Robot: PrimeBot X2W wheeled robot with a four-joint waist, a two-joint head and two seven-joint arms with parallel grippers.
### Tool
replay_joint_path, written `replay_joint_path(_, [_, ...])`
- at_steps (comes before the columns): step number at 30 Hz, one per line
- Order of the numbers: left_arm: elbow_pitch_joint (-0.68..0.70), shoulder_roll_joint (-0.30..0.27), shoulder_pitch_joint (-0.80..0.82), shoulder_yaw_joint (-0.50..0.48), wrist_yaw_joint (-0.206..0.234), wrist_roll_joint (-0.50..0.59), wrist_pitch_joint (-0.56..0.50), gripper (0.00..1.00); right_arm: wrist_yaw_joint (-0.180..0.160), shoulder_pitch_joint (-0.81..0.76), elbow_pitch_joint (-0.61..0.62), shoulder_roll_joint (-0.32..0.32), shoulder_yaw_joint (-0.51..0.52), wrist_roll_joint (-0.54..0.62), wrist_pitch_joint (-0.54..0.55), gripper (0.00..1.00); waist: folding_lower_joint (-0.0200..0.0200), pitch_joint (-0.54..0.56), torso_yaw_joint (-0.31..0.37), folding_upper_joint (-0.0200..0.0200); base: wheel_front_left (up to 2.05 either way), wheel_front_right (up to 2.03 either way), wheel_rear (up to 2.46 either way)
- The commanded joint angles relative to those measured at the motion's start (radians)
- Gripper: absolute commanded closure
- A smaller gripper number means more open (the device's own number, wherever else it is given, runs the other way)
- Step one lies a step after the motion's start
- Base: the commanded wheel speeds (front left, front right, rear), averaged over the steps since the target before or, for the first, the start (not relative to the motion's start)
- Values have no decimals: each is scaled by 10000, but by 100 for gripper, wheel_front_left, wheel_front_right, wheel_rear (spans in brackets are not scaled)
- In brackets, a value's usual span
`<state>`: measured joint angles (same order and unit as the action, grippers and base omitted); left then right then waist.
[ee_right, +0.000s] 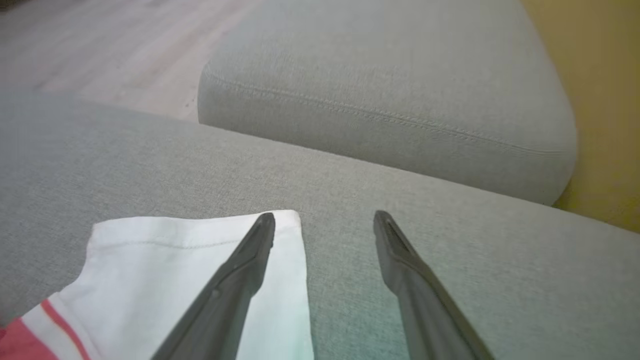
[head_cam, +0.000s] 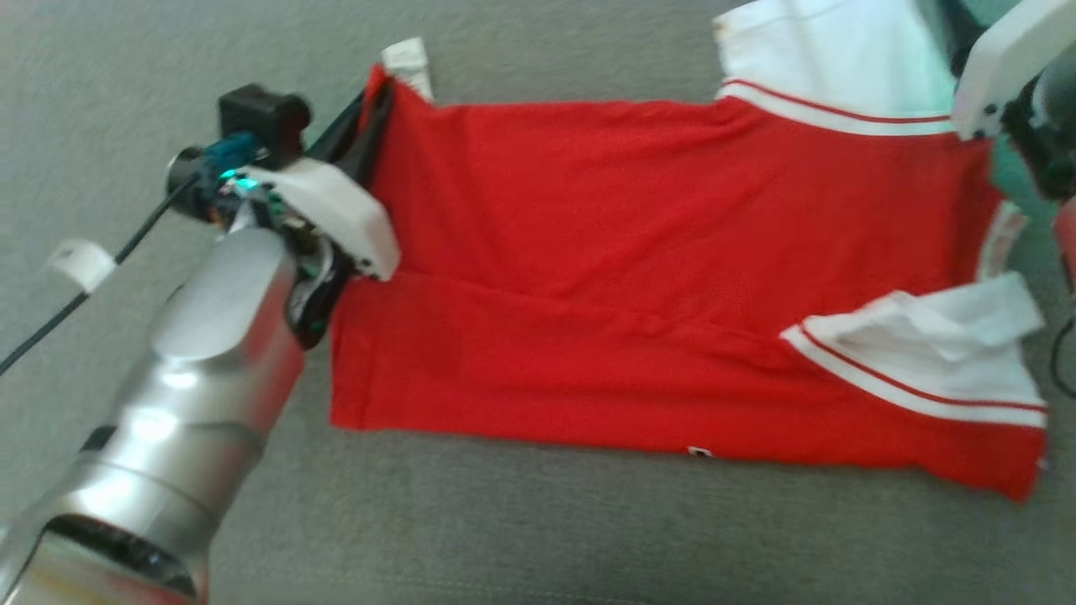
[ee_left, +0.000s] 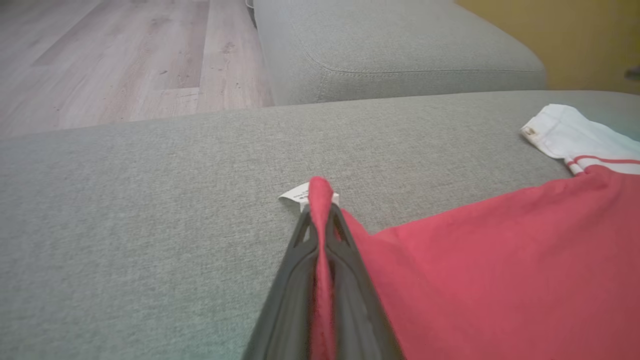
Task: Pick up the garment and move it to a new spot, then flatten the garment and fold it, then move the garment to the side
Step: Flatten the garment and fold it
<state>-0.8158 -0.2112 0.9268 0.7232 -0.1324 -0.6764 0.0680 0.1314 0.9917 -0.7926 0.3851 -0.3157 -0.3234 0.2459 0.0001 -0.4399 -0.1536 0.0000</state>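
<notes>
Garment [head_cam: 639, 277] lies spread over the grey sofa cushion [head_cam: 538, 538], running from centre left to the right edge of my head view. The red body is mostly flat, with one long crease across its lower half. One white sleeve [head_cam: 832, 59] sits at the upper right. The other sleeve [head_cam: 933, 353] is crumpled at the lower right. Both are edged with striped trim. A small white tag [head_cam: 408, 63] sticks out at the hem corner, upper left of centre.

Left gripper [head_cam: 374, 118] is at that same hem corner. In my left wrist view its jaws are pressed together on a ridge of red fabric, which stands up between the fingers [ee_left: 292, 280]. The tag lies on the cushion just beyond them.

Right gripper [ee_right: 325, 220] hangs at the upper right sleeve with its jaws spread wide and nothing between them. In my right wrist view one finger [ee_right: 240, 280] crosses the sleeve's edge and the other is over bare cushion. I cannot tell whether either one touches.

Second cushion [ee_left: 400, 45], wooden floor [ee_left: 100, 55] and yellow wall [ee_left: 575, 35] line the top of the left wrist view.
</notes>
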Motion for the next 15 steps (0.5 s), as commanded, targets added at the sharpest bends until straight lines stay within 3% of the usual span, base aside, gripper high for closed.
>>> replay_joint_path(1, [241, -267, 479, -147, 18, 89, 126, 100, -7, 226, 125, 156, -131, -69, 133, 0, -1, -442, -495, 0, 0, 0, 0])
replay_joint_path(12, [-106, 200, 977, 663, 17, -259, 693, 100, -7, 942, -1102, 386, -802, -461, 691, 0, -1, -992, -1136, 0, 0, 0, 0])
replay_joint_path(13, [-152, 207, 1004, 706, 17, -313, 743, 100, -7, 968, -1165, 391, -879, -492, 721, 9, -1, -1019, -1138, 0, 0, 0, 0])
replay_joint_path(14, [-201, 216, 1025, 751, 17, -363, 797, 100, -7, 978, -1210, 400, -981, -517, 742, 60, -1, -1026, -1139, 0, 0, 0, 0])
replay_joint_path(15, [-255, 225, 1043, 798, 17, -407, 848, 100, -7, 988, -1256, 413, -1048, -568, 742, 100, -1, -1021, -1134, 0, 0, 0, 0])
